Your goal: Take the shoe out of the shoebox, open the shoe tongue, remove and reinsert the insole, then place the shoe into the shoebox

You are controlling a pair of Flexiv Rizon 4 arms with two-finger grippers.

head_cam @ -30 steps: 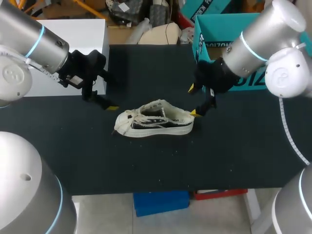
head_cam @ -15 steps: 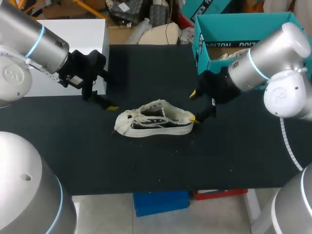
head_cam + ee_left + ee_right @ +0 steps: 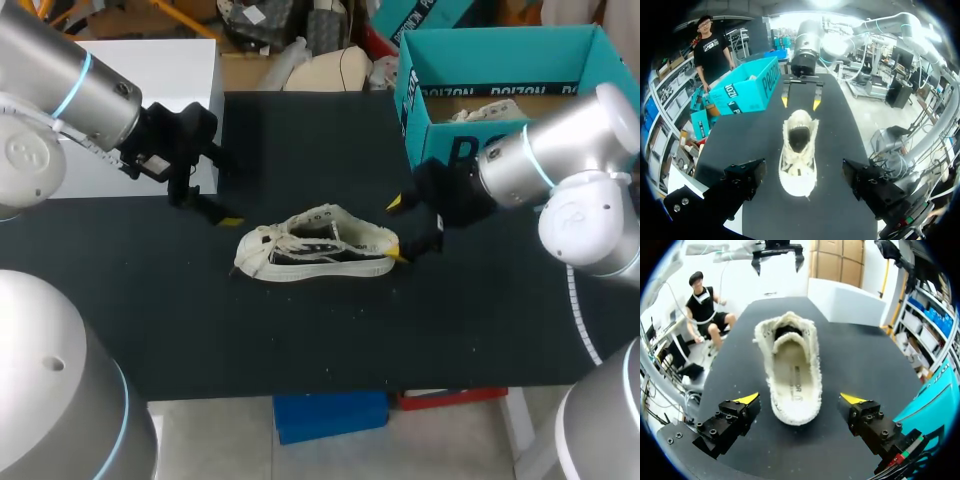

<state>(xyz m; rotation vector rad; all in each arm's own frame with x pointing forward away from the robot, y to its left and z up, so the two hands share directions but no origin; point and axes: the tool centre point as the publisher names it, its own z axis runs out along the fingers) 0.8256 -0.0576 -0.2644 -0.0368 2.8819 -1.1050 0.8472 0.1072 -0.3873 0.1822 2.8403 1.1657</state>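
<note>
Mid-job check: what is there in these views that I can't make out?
- Shoebox inside: head and left wrist views; its near wall and the right arm hide most of it. The pale thing in it cannot be identified.
- Insole toe end: right wrist view, hidden under the upper of the shoe; left wrist view, the opening is too dark.
- Sole: faces the table in every view.

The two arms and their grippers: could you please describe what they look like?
Both the left arm and the right arm are silver-grey tubes with rounded white joint housings and a light-blue ring near the wrist. A white strip with dark marks trails from the right one. The left gripper and right gripper are black and blocky, with two fingers ending in yellow wedge tips.
</note>
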